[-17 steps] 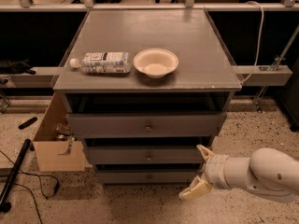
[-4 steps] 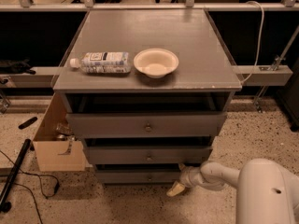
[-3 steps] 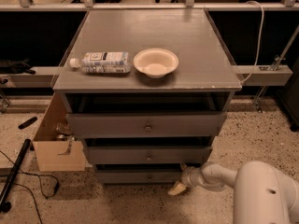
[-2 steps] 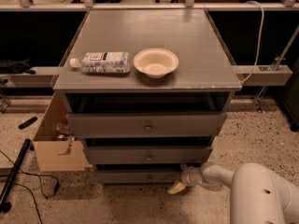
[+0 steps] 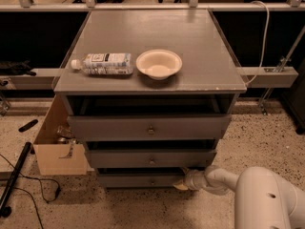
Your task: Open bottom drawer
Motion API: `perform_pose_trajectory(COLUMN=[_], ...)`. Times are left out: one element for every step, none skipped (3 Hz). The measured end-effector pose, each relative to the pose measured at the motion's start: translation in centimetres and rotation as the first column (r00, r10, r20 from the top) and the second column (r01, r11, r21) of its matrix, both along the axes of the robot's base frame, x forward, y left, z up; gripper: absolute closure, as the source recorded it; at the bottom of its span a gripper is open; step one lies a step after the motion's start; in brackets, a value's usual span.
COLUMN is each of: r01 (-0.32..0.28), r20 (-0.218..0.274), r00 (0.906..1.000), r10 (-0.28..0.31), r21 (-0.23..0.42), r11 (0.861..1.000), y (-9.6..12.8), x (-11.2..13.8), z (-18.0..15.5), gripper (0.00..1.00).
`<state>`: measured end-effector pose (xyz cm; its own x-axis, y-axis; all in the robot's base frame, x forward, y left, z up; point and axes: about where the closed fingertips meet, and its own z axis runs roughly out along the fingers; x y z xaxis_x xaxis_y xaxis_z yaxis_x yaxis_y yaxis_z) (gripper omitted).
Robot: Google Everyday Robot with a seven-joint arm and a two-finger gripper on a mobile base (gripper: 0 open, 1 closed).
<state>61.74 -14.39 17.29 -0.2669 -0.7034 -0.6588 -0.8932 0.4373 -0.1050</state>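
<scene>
Where the cabinet [image 5: 200, 37] meets the floor, the bottom drawer [image 5: 136, 180] sits at 6 o'clock from the middle drawer [image 5: 124, 159]. The gripper [image 5: 182, 180] is at the drawer front's right end, 3 o'clock from the knob [image 5: 152, 181]; it is half open and closing. On top, the bowl [image 5: 158, 64] lies at 3 o'clock from the bottle [image 5: 102, 63].

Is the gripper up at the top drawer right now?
No, the gripper sits low against the bottom drawer, at the right end of its front panel.

glossy tool [image 5: 183, 179] at matt wooden bottom drawer [image 5: 136, 181]
</scene>
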Motion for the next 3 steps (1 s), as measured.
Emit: perform_pose_trajectory(r01=[0.000, 0.000, 0.000], r20=[0.000, 0.000, 0.000], r00=[1.0000, 1.0000, 1.0000], r10=[0.000, 0.000, 0.000], r21=[0.000, 0.000, 0.000], r11=[1.000, 1.000, 1.000], y=[0.00, 0.00, 0.01], x=[0.00, 0.00, 0.00], z=[0.00, 0.00, 0.00], gripper=[0.78, 0.99, 1.00])
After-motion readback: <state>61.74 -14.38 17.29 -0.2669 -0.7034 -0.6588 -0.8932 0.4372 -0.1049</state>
